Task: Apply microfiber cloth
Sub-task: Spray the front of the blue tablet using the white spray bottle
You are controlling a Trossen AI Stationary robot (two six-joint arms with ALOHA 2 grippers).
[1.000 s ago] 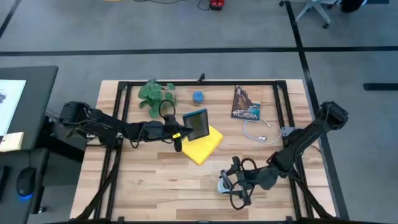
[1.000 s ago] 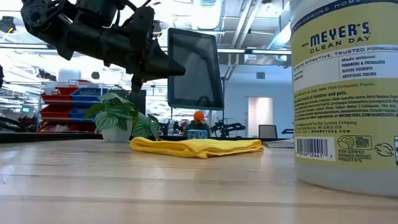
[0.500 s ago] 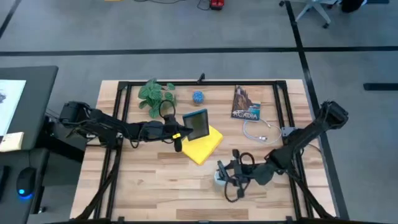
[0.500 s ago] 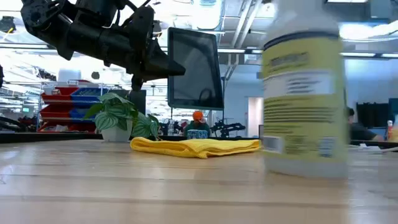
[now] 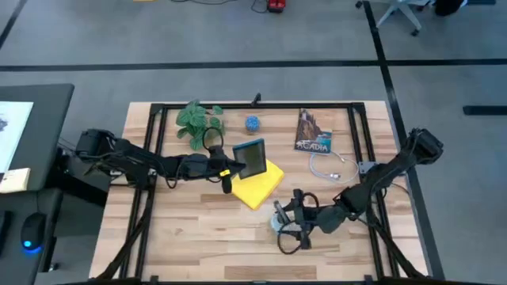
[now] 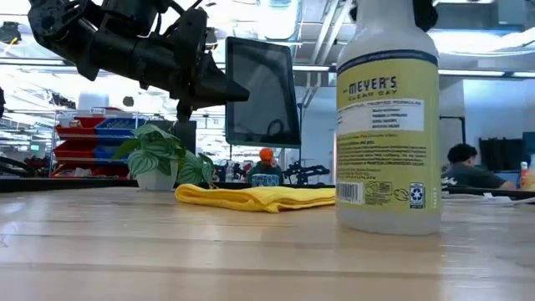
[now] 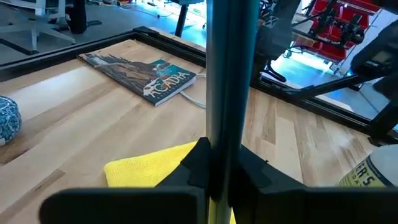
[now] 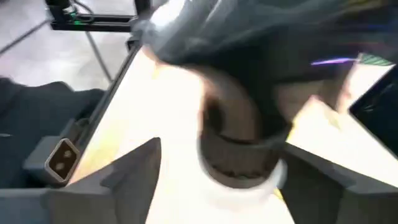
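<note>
On wooden table [image 5: 190, 226], right fingers [image 5: 279, 224] grip "Meyer's Clean Day" bottle [image 6: 387, 125]; left fingers [image 5: 234, 168] clamp tablet [image 5: 252, 157] above microfiber cloth [image 5: 260, 188].

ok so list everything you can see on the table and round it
microfiber cloth: one, bright yellow, flat mid-table under the raised tablet
tablet: one, dark screen, held upright above the cloth
spray bottle: one, clear with yellow label, front of table
plant: one, green, back left
ball: one, blue patterned, back centre
book: one, dark cover, back right
cable: one, white, beside the book
people: two, in the room behind
left end effector: shut on the tablet's edge
right end effector: shut on the spray bottle
</note>
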